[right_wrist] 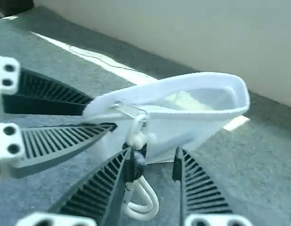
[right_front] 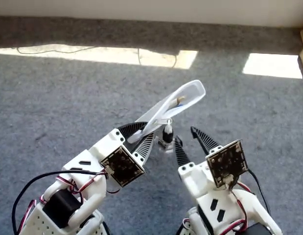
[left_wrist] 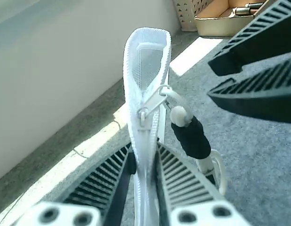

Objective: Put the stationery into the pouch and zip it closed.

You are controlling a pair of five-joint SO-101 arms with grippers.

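left gripper [right_front: 140, 135] is clamped on the low end of the pouch [right_front: 183, 100], held up off the carpet [right_front: 68, 98], long axis slanting away to the right. zipper pull [right_front: 167, 134] dangles just beside the right gripper [right_front: 185, 134], part open, nothing grabbed, so right arm's nearer.
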